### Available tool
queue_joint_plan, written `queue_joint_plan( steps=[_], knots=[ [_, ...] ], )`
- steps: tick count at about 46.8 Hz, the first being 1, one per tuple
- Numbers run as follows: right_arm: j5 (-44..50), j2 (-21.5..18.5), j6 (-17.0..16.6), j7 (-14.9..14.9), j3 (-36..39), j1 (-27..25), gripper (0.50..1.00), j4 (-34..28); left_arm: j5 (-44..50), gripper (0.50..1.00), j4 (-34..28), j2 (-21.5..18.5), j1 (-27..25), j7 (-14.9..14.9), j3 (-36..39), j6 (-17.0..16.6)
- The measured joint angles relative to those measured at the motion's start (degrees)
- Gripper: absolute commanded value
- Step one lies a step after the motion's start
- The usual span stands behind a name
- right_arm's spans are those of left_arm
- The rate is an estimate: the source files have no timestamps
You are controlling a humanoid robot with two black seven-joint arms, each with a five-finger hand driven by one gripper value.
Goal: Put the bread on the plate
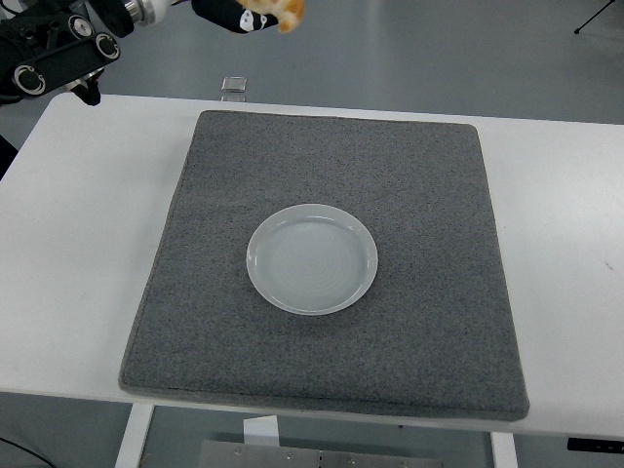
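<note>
Left hand (234,14): fingers clasping bread (278,10), raised above mat's far left corner. Plate (312,258): empty, centre of grey mat (409,195).

I think I work in a lab or test room, not in a home. My white table (68,244) stands on a bare grey floor (409,49) and carries only a grey mat (409,195) with one plate (312,258). A leg of another table (24,58) shows at the far left.
</note>
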State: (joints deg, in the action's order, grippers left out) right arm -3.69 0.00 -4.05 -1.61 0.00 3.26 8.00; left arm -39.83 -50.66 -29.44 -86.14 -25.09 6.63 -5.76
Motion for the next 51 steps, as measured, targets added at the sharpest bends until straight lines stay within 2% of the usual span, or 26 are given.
queue_joint_plan(
  steps=[8, 12, 17, 36, 44, 51],
  knots=[
    [0.0, 0.0, 0.0, 0.0, 0.0, 0.0, 0.952, 0.0, -0.5, 0.500, -16.3, -3.4, -4.0, 0.0, 0.6, -1.9],
    [0.0, 0.0, 0.0, 0.0, 0.0, 0.0, 0.952, 0.0, -4.3, 0.500, -21.7, -3.9, -4.2, 0.1, 1.3, -3.4],
    [0.0, 0.0, 0.1, 0.0, 0.0, 0.0, 0.952, 0.0, -11.9, 0.500, -25.5, -4.0, -2.2, 0.0, 1.4, -6.4],
    [0.0, 0.0, 0.0, 0.0, 0.0, 0.0, 0.952, 0.0, -28.7, 0.500, -27.1, -3.2, 13.2, -0.3, 1.0, -12.8],
    [0.0, 0.0, 0.0, 0.0, 0.0, 0.0, 0.952, 0.0, -30.2, 0.500, -26.2, -1.7, 18.2, -0.8, 0.7, -15.4],
    [0.0, 0.0, 0.1, 0.0, 0.0, 0.0, 0.952, 0.0, -31.1, 0.500, -24.1, -0.4, 21.7, -1.0, 0.8, -16.3]
  ],
)
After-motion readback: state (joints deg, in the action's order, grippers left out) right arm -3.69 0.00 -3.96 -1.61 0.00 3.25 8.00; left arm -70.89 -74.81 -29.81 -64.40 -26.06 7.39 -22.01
